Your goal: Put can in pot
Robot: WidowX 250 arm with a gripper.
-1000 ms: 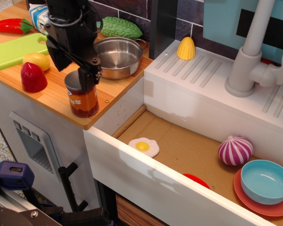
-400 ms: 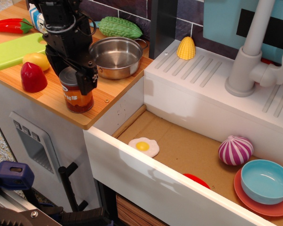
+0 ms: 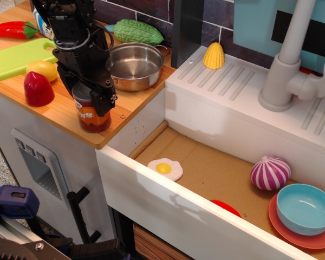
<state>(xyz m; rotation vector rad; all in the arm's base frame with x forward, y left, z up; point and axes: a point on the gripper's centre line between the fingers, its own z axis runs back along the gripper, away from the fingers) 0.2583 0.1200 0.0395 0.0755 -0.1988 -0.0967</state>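
A fried egg (image 3: 165,168), striped onion (image 3: 270,173) and blue bowl (image 3: 306,208) lie in the sink basin (image 3: 216,173).

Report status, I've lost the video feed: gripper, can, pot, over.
Gripper down around can, grip unconfirmed. Can upright on wooden counter, not in pot. Pot empty, path looks clear.

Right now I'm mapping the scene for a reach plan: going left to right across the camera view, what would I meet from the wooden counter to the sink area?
Red pepper → can → pot → corn → faucet
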